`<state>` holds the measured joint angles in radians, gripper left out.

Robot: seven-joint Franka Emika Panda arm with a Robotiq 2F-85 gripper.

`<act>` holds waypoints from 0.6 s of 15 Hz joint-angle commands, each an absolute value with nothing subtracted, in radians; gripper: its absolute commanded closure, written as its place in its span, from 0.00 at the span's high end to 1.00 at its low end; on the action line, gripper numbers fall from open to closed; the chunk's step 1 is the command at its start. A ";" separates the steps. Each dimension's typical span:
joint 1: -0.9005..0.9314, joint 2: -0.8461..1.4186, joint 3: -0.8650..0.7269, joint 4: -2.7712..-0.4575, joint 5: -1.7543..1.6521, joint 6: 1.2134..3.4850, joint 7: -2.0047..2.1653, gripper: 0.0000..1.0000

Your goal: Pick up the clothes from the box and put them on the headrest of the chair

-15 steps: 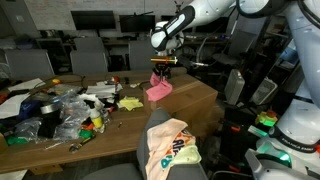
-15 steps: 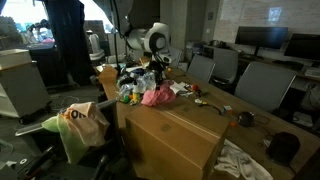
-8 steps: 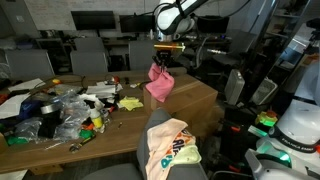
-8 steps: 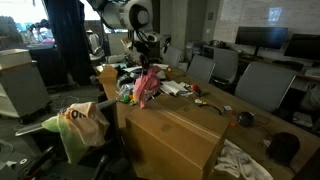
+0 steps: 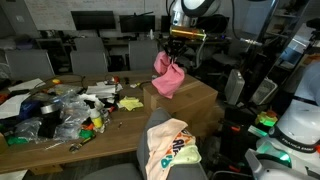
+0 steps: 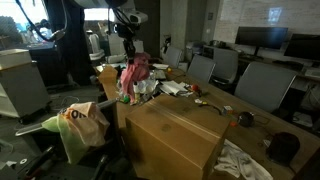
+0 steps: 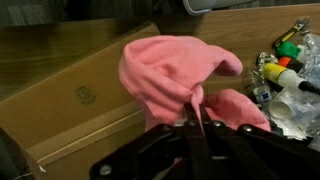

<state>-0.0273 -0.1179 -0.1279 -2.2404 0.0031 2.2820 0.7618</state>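
My gripper [image 7: 195,112] is shut on a fold of the pink garment [image 7: 170,68]. The cloth hangs bunched below the gripper [image 5: 180,50] in the air, above the brown cardboard box [image 5: 196,100]. In both exterior views the pink garment [image 6: 135,78] is clear of the box [image 6: 175,135]. The grey chair [image 5: 157,126] stands in front of the box. Draped over its headrest are a peach printed garment [image 5: 172,145] and a pale yellow-green one [image 6: 55,125]. The cloth hides most of the headrest.
Clear plastic bags and small colourful clutter [image 5: 70,108] lie on the brown surface beside the box. Other grey office chairs [image 5: 90,55] stand behind it, more of them [image 6: 262,85] at the desks. A robot base [image 5: 295,130] stands close by the chair.
The gripper has risen with the pink garment, lifting it off the box top. It has swung sideways, toward the chair side in one exterior view. The cloth now hangs free.
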 commanded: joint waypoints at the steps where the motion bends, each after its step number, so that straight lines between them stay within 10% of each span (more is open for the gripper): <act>1: -0.065 -0.303 -0.084 -2.423 -0.018 2.323 0.756 0.01; 9: -0.119 -0.502 -0.022 -2.670 0.000 2.315 0.723 0.01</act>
<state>-0.0876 -0.4035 -0.0523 -2.5729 0.0018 2.2867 0.7474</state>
